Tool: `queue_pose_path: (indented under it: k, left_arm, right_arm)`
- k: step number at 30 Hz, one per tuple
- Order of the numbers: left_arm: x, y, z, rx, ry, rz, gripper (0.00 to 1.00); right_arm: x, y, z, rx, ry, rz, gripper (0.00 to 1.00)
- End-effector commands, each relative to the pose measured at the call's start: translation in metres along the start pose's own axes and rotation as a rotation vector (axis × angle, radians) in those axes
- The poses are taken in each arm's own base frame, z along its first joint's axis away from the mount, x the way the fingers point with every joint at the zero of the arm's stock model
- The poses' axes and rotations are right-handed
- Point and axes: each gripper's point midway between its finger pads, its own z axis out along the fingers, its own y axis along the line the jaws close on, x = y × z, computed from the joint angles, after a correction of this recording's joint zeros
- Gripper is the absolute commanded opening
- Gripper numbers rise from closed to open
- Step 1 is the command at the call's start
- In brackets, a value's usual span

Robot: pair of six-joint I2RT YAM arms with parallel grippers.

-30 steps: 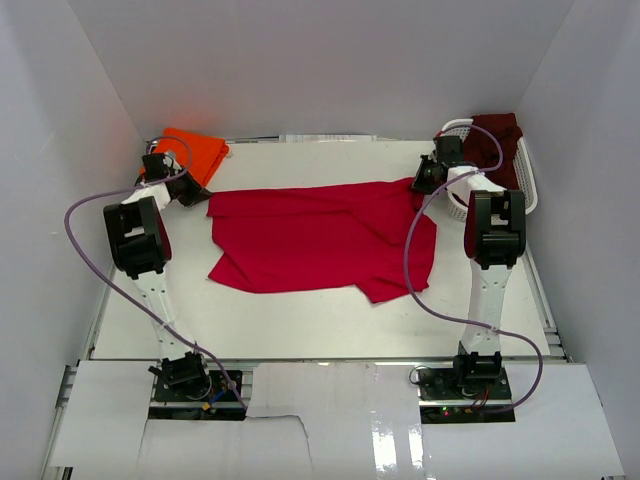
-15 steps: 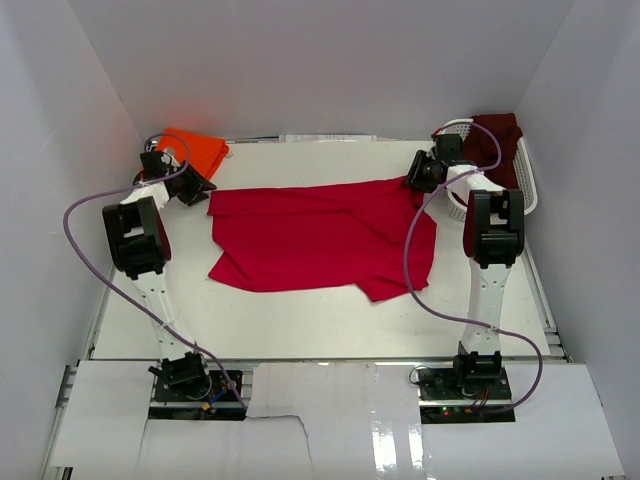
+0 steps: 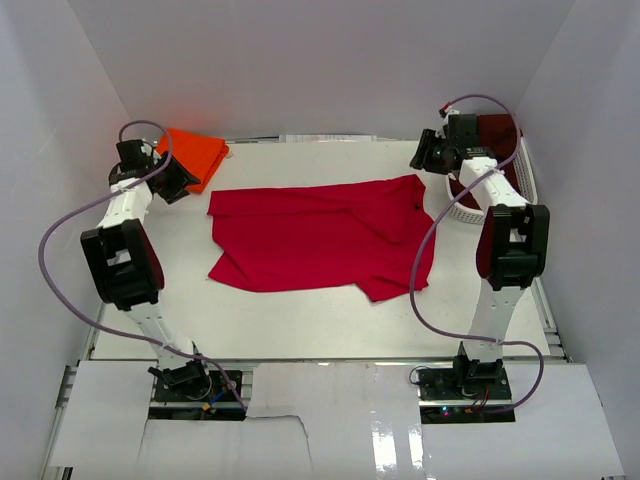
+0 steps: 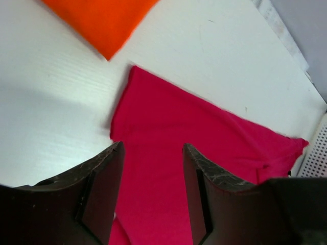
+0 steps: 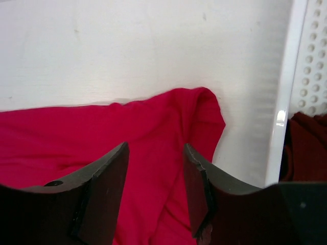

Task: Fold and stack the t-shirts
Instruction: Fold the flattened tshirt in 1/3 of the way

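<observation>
White table point(image 3: 300, 325), red t-shirt point(image 3: 310, 238) spread flat, rumpled; both jaws apart, empty.

Through my left wrist camera, the left tool point(image 4: 152, 155) has its two dark fingers standing apart above a red t-shirt point(image 4: 204, 132) lying flat on the white surface point(image 4: 51, 102). An orange t-shirt point(image 4: 102, 20) lies near the red one's corner, apart from it. A perforated white basket point(image 4: 318, 153) shows past the red shirt's far end.

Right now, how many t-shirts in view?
3: the red t-shirt spread mid-table; the orange t-shirt at the far-left corner; the maroon t-shirt in the basket, far right. More may be hidden beneath it.
</observation>
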Motion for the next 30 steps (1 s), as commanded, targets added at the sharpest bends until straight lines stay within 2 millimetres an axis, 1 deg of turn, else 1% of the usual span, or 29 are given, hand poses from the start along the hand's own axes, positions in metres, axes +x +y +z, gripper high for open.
queue_pose_path:
  k: [1,2,4,5,7,8,9,11,12,13,14,15,16,17,18,25,26,29,30]
  left_arm:
    - [0.006,-0.016,-0.050,0.000,-0.021,0.043,0.60]
    - [0.016,-0.017,-0.059,0.008,-0.007,0.039,0.60]
    - [0.033,-0.020,-0.067,0.027,0.024,0.036,0.60]
    - [0.049,-0.019,-0.074,0.029,0.046,0.029,0.60]
    - [0.067,-0.021,-0.080,0.045,0.076,0.021,0.60]
    - [0.083,-0.015,-0.081,0.041,0.109,0.008,0.60]
    - [0.088,-0.019,-0.089,0.050,0.104,0.020,0.60]
    - [0.097,-0.016,-0.093,0.048,0.112,0.024,0.60]
    - [0.105,-0.010,-0.094,0.032,0.124,0.019,0.61]
    - [0.106,-0.010,-0.097,0.030,0.117,0.020,0.61]
    - [0.109,-0.009,-0.099,0.026,0.120,0.017,0.61]
    - [0.116,-0.008,-0.099,0.031,0.136,0.006,0.62]
    - [0.118,-0.009,-0.102,0.038,0.140,-0.006,0.62]
    - [0.122,-0.010,-0.102,0.046,0.151,-0.016,0.63]
    - [0.128,-0.009,-0.102,0.048,0.167,-0.029,0.63]
    - [0.150,-0.008,-0.100,0.077,0.241,-0.096,0.63]
    - [0.151,-0.008,-0.100,0.079,0.236,-0.098,0.63]
    - [0.158,-0.007,-0.101,0.084,0.247,-0.110,0.63]
    - [0.157,-0.007,-0.102,0.086,0.244,-0.108,0.63]
  right_arm:
    - [-0.003,0.034,-0.024,-0.089,0.010,-0.124,0.53]
    - [-0.002,0.049,-0.024,-0.118,0.021,-0.154,0.53]
    - [0.013,0.061,-0.017,-0.150,0.075,-0.191,0.53]
    - [0.026,0.074,-0.012,-0.182,0.120,-0.227,0.53]
    - [0.040,0.087,-0.008,-0.219,0.165,-0.240,0.53]
    - [0.051,0.096,-0.003,-0.242,0.188,-0.252,0.53]
    - [0.059,0.101,-0.001,-0.268,0.205,-0.253,0.53]
    - [0.068,0.110,0.004,-0.293,0.218,-0.255,0.53]
    - [0.072,0.110,0.010,-0.305,0.229,-0.247,0.53]
    - [0.075,0.113,0.013,-0.322,0.238,-0.242,0.53]
    - [0.082,0.113,0.019,-0.330,0.257,-0.235,0.53]
    - [0.083,0.116,0.021,-0.347,0.264,-0.229,0.53]
    - [0.084,0.116,0.023,-0.351,0.267,-0.228,0.53]
    - [0.090,0.116,0.028,-0.352,0.283,-0.228,0.53]
    - [0.091,0.116,0.029,-0.354,0.284,-0.232,0.53]
    - [0.109,0.114,0.040,-0.364,0.324,-0.233,0.54]
    - [0.115,0.112,0.042,-0.363,0.335,-0.229,0.54]
    - [0.122,0.112,0.046,-0.373,0.343,-0.226,0.54]
    - [0.124,0.111,0.046,-0.373,0.349,-0.224,0.54]
